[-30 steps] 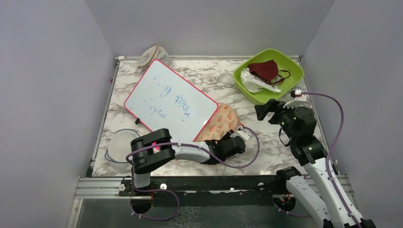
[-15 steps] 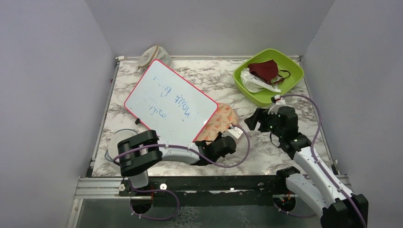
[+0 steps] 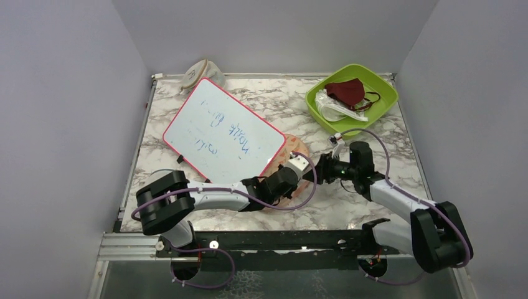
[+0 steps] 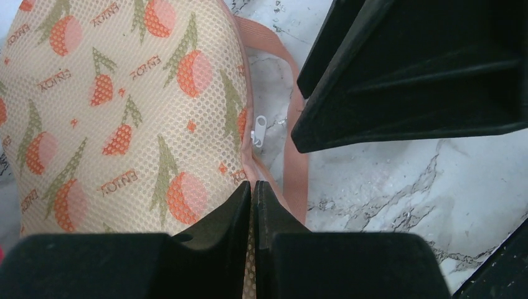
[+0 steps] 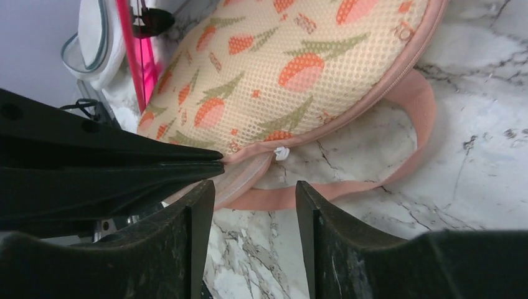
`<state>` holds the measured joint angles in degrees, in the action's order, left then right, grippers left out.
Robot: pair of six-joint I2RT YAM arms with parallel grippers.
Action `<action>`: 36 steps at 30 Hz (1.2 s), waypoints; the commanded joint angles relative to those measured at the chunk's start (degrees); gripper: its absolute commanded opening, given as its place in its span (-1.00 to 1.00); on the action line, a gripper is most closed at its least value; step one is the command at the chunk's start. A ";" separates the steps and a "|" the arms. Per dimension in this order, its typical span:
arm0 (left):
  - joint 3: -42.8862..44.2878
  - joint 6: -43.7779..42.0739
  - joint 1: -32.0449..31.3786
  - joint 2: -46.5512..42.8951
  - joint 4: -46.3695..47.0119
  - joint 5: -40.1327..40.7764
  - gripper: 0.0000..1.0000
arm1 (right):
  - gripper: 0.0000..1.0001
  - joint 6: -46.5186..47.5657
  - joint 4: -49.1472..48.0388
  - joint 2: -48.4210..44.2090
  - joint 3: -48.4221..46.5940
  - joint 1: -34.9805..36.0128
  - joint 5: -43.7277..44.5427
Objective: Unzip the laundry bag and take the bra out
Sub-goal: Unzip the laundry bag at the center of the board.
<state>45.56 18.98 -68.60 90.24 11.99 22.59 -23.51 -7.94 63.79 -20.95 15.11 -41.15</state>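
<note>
The peach laundry bag (image 3: 293, 154) with orange-red and green prints lies half under the whiteboard. My left gripper (image 3: 296, 172) is shut on the bag's near edge, and mesh shows between its closed jaws (image 4: 252, 187). The small white zip pull (image 4: 258, 131) hangs on the pink edging just ahead of them. My right gripper (image 3: 319, 172) is low at the bag's right end, open, with nothing between its fingers (image 5: 252, 187). The zip pull (image 5: 281, 152) lies a little beyond its tips. A pink strap loop (image 5: 373, 180) rests on the marble. The bra is hidden.
A pink-framed whiteboard (image 3: 224, 134) covers the bag's far half. The green bowl (image 3: 383, 93) at the back right holds a maroon mask (image 3: 345, 91) and a clear wrapper (image 3: 330, 107). A beige rounded fabric thing (image 3: 200, 73) sits at the back left. A clear container (image 3: 152, 180) stands near the left arm.
My right arm has swung down and left to the bag's end, its jaws narrowing. My left gripper has closed on the bag's edge.
</note>
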 commanded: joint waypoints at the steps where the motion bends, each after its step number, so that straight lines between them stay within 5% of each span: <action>1: -1.22 0.22 0.56 -2.24 2.05 -3.16 -1.00 | -0.06 0.30 -5.75 5.70 -0.92 -0.08 -4.70; 12: -1.61 -0.43 0.65 -2.90 3.39 -5.45 -1.00 | -0.20 -5.33 -16.61 16.44 -1.21 -0.10 -5.14; 16: -1.61 -0.61 0.59 -3.38 3.48 -5.49 -1.00 | -0.48 -5.44 -18.18 19.75 -0.94 -0.08 -4.61; 23: -1.54 -0.92 0.71 -4.67 2.80 -5.17 -1.00 | -0.45 -8.18 -16.26 20.82 1.08 -0.08 -2.25; 31: -1.70 -1.14 1.09 -6.30 2.78 -5.01 -1.00 | -0.36 -6.18 -3.04 10.26 0.96 -0.08 5.16; 36: -2.49 -1.08 1.63 -7.43 3.44 -5.57 -1.00 | -0.28 -3.50 -2.66 9.94 0.13 -0.08 2.26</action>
<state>44.03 18.28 -67.55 85.30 13.67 18.46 -29.95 -13.50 74.13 -20.08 15.09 -39.13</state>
